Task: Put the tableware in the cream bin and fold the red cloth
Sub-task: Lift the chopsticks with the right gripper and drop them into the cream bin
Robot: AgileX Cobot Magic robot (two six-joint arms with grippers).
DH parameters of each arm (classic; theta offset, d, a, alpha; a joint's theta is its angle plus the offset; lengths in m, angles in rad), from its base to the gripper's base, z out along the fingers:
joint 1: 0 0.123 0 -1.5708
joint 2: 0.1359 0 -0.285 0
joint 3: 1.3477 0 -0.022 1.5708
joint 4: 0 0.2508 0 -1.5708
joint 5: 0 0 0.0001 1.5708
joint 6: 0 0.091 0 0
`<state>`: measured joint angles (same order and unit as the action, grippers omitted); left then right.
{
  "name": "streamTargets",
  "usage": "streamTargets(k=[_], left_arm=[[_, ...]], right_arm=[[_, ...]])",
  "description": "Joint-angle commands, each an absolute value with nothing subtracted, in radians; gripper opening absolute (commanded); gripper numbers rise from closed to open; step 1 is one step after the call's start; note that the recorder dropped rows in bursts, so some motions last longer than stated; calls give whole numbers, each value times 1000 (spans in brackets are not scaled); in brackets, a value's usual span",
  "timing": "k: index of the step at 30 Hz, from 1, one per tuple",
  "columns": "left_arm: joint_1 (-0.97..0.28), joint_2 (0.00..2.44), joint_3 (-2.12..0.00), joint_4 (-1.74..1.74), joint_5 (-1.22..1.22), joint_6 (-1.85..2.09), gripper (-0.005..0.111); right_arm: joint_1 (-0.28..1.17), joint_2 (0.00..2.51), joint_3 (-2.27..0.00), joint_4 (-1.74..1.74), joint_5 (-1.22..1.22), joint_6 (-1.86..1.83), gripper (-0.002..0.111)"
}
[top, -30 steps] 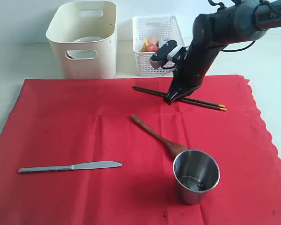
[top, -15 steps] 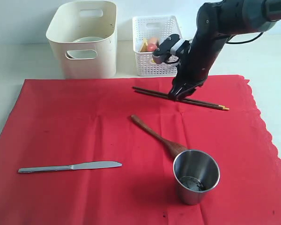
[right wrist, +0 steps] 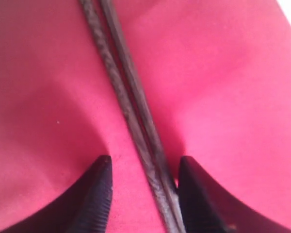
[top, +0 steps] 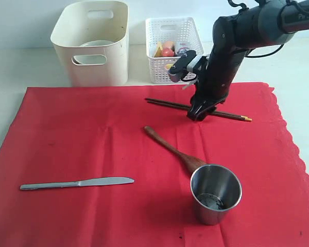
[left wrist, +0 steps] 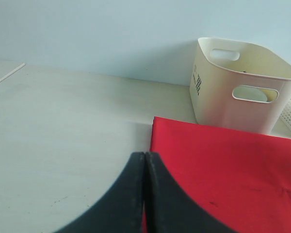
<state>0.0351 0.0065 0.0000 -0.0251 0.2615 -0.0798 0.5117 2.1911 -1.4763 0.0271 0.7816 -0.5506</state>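
Observation:
The red cloth (top: 92,144) lies flat on the table. On it are the dark chopsticks (top: 167,103), a wooden spoon (top: 170,149), a steel cup (top: 215,193) standing upright and a steel knife (top: 77,182). My right gripper (top: 196,114) is down on the cloth, open, with one finger on each side of the chopsticks (right wrist: 121,82); the pair runs close to one finger (right wrist: 194,194). The cream bin (top: 92,67) stands behind the cloth with a white bowl (top: 95,44) inside. My left gripper (left wrist: 145,154) is shut and empty above the table, near the cloth's corner (left wrist: 157,121) and the bin (left wrist: 223,97).
A white lattice basket (top: 172,51) with food items stands to the right of the cream bin, just behind my right arm. Bare white table (left wrist: 63,121) lies to the left of the cloth. The cloth's scalloped edge (top: 293,149) runs along the right.
My right gripper was shut over the chopsticks; it has opened and shifted slightly right, and now straddles them. The other tableware has not moved.

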Motion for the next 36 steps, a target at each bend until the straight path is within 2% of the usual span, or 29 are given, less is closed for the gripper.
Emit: streamTargets(k=[1, 5, 6, 25, 36], left_arm=[[37, 0, 0, -28, 258, -83, 1], [37, 0, 0, -28, 258, -83, 1], [37, 0, 0, -28, 258, -83, 1], [37, 0, 0, -28, 258, -83, 1], [37, 0, 0, -28, 258, -83, 1]], right_arm=[[511, 2204, -1473, 25, 857, -587, 27], [511, 2202, -1473, 25, 869, -603, 2], [511, 2202, -1473, 25, 867, -602, 0], [511, 2055, -1573, 85, 929, -648, 0], [511, 2029, -1725, 617, 943, -683, 0]])
